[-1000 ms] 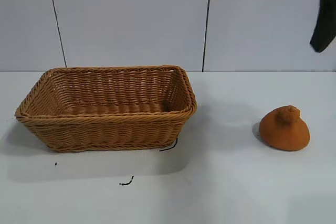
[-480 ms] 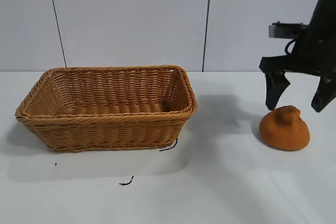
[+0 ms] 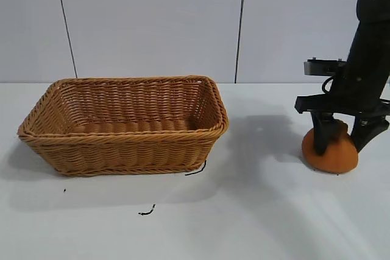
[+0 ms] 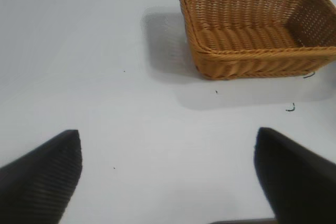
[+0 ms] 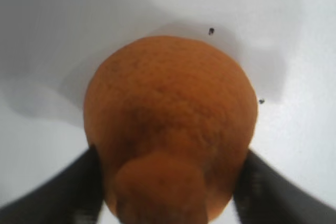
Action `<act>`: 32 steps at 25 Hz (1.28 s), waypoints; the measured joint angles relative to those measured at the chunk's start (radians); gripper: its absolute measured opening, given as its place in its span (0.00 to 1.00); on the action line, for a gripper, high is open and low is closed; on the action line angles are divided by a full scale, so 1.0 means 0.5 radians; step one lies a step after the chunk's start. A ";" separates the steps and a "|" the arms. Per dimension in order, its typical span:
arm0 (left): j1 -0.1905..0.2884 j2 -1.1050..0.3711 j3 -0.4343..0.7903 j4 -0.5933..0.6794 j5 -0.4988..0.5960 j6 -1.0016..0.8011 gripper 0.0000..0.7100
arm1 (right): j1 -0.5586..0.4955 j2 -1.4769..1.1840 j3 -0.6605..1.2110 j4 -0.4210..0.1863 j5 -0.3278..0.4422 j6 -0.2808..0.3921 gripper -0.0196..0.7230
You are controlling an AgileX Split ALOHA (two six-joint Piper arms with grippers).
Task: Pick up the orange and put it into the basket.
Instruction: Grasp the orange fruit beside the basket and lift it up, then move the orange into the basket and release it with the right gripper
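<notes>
— What is sitting on the white table (image 3: 256, 223), counted out?

— One orange (image 3: 332, 153) and one basket (image 3: 125, 123). The orange is resting on the table at the right side of the exterior view, well apart from the basket, which is standing at the left with nothing showing inside it. There are also two small dark scraps (image 3: 146, 212) lying on the table in front of the basket, one of them right at its lower corner.

— And how many arms are showing?

— One in the exterior view: the right arm is reaching down from above, its right gripper (image 3: 343, 140) pointing straight down over the orange. Its two fingers (image 3: 325, 137) are straddling the fruit, one on each side of the knob at the top. In the right wrist view the two dark fingers are pressing against the orange's flanks, so the gripper is pinching the orange, which is still sitting on the table.

— What about the other arm?

— The left gripper (image 4: 168, 177) is showing only in its own wrist view. Its two fingers are standing spread wide with bare table between them, holding nothing, and the basket is lying farther off ahead of it.
</notes>
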 joint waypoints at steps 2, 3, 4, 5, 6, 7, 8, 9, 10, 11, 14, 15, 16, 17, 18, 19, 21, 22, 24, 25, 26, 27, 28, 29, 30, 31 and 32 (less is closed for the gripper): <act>0.000 0.000 0.000 0.000 0.000 0.000 0.90 | 0.000 -0.029 0.000 0.000 0.021 0.000 0.19; 0.000 0.000 0.000 0.000 0.000 0.000 0.90 | 0.000 -0.055 -0.002 0.000 0.032 0.000 0.17; 0.000 0.000 0.000 0.000 0.000 0.000 0.90 | 0.000 -0.087 -0.011 0.000 0.044 0.000 0.16; 0.000 0.000 0.000 0.000 0.000 0.000 0.90 | 0.000 -0.115 -0.032 -0.002 0.064 0.000 0.15; 0.000 0.000 0.000 0.000 0.000 0.000 0.90 | 0.000 -0.146 -0.060 -0.005 0.096 0.000 0.15; 0.000 0.000 0.000 0.000 0.000 0.000 0.90 | 0.000 -0.180 -0.105 -0.006 0.124 0.000 0.15; 0.000 0.000 0.000 0.000 0.000 0.000 0.90 | 0.000 -0.210 -0.162 -0.006 0.168 0.000 0.15; 0.000 0.000 0.000 0.000 0.000 0.000 0.90 | 0.000 -0.243 -0.232 -0.006 0.219 0.000 0.15; 0.000 0.000 0.000 0.000 0.000 0.000 0.90 | 0.000 -0.272 -0.299 -0.006 0.274 0.000 0.15; 0.000 0.000 0.000 0.000 0.000 0.000 0.90 | 0.000 -0.291 -0.386 -0.006 0.324 0.000 0.15; 0.000 0.000 0.000 0.000 0.000 0.000 0.90 | 0.000 -0.308 -0.626 -0.006 0.481 0.000 0.15; 0.000 0.000 0.000 0.000 0.000 0.000 0.90 | 0.000 -0.308 -0.696 -0.004 0.521 0.000 0.15; 0.000 0.000 0.000 0.000 0.000 0.000 0.90 | 0.000 -0.308 -0.758 0.000 0.554 0.011 0.15; 0.000 0.000 0.000 0.000 0.000 0.000 0.90 | 0.000 -0.308 -0.803 0.008 0.579 0.019 0.15; 0.000 0.000 0.000 0.000 0.000 0.000 0.90 | 0.008 -0.308 -0.850 0.011 0.596 0.029 0.15; 0.000 0.000 0.000 0.000 0.000 0.000 0.90 | 0.017 -0.308 -0.891 0.009 0.612 0.034 0.15; 0.000 0.000 0.000 0.000 0.000 0.000 0.90 | 0.054 -0.308 -0.946 0.006 0.627 0.047 0.15; 0.000 0.000 0.000 0.000 0.000 0.000 0.90 | 0.085 -0.308 -0.966 0.003 0.627 0.049 0.15; 0.000 0.000 0.000 0.000 0.000 0.000 0.90 | 0.161 -0.308 -0.987 0.003 0.627 0.059 0.15; 0.000 0.000 0.000 0.000 0.000 0.000 0.90 | 0.210 -0.308 -0.990 0.003 0.624 0.064 0.15; 0.000 0.000 0.000 0.000 0.000 0.000 0.90 | 0.263 -0.308 -0.991 0.003 0.620 0.070 0.15; 0.000 0.000 0.000 0.000 0.000 0.000 0.90 | 0.311 -0.308 -0.991 0.003 0.616 0.075 0.15; 0.000 0.000 0.000 0.000 0.000 0.000 0.90 | 0.371 -0.306 -0.991 0.005 0.609 0.082 0.15; 0.000 0.000 0.000 0.000 0.000 0.000 0.90 | 0.432 -0.306 -0.991 0.005 0.597 0.087 0.15; 0.000 0.000 0.000 0.000 0.000 0.000 0.90 | 0.496 -0.305 -0.991 0.005 0.574 0.094 0.15; 0.000 0.000 0.000 0.000 0.000 0.000 0.90 | 0.550 -0.299 -0.991 0.005 0.546 0.099 0.15; 0.000 0.000 0.000 0.000 0.000 0.000 0.90 | 0.615 -0.295 -0.991 0.005 0.518 0.109 0.15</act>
